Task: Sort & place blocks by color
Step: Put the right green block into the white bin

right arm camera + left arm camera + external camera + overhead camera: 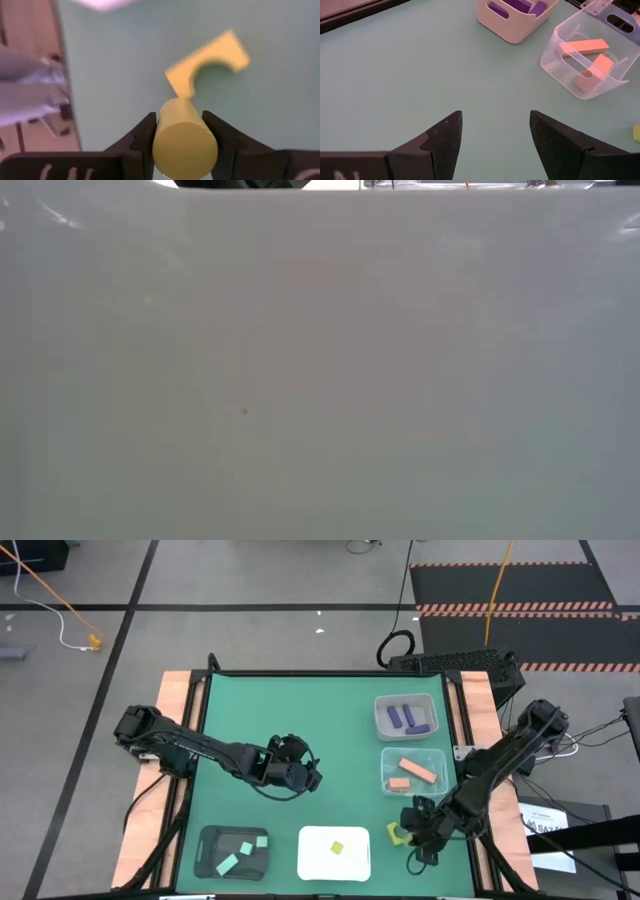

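My right gripper (413,833) is near the table's front right corner, shut on a yellow cylinder block (185,142). Just beyond it a yellow arch block (207,62) lies flat on the green mat (300,710). My left gripper (495,135) hovers open over the middle of the mat with nothing between its fingers. Purple blocks (408,718) lie in the far right tray, salmon blocks (416,771) in the clear tray, mint green blocks (240,855) in the black tray, and one yellow block (338,847) in the white tray. My right gripper pinches the yellow cylinder's round side (165,112) between its two fingers (142,137). The cylinder lies along the fingers, its flat end toward the wrist. The fingers slant down from the table's right side. Whether the cylinder's far end is off the mat, I cannot tell.
The purple tray (380,722) and the clear tray (383,780) stand along the right side. The black tray (205,865) and the white tray (305,865) stand at the front edge. A plain white surface (320,380) fills the low view. The mat's left half and middle lie bare behind the black and white trays.
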`<move>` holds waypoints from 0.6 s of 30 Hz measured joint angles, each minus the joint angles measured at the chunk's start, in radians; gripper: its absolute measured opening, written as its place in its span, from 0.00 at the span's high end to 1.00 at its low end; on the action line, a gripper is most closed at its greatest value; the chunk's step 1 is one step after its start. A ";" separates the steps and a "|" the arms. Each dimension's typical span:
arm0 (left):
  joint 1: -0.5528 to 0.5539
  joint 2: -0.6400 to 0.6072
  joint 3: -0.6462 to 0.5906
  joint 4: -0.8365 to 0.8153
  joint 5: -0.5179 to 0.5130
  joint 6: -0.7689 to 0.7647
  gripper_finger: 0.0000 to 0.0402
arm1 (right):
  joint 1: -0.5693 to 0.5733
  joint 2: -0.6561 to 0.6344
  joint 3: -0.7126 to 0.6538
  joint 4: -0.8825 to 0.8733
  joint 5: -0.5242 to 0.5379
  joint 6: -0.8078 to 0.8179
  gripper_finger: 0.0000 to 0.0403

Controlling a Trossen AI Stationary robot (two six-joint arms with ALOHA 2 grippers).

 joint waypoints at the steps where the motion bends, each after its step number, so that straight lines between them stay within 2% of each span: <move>1: 0.000 0.000 0.000 0.000 0.000 0.000 0.42 | 0.000 -0.025 0.000 0.003 0.034 0.000 0.73; 5: 0.000 0.000 0.000 0.000 0.000 -0.005 0.42 | -0.001 -0.123 0.000 0.029 0.279 -0.032 0.73; 10: 0.000 0.000 0.000 0.000 0.000 -0.010 0.42 | -0.003 -0.192 0.000 0.181 0.760 -0.192 0.73; 12: 0.000 0.000 0.000 0.000 0.000 -0.025 0.42 | -0.014 -0.194 0.000 0.310 0.896 -0.314 0.73; 14: 0.000 0.000 0.000 0.000 0.000 -0.033 0.42 | -0.037 -0.183 0.000 0.454 0.940 -0.461 0.73; 18: 0.000 0.000 0.000 0.000 0.000 -0.033 0.42 | -0.099 -0.147 0.000 0.758 0.901 -0.739 0.73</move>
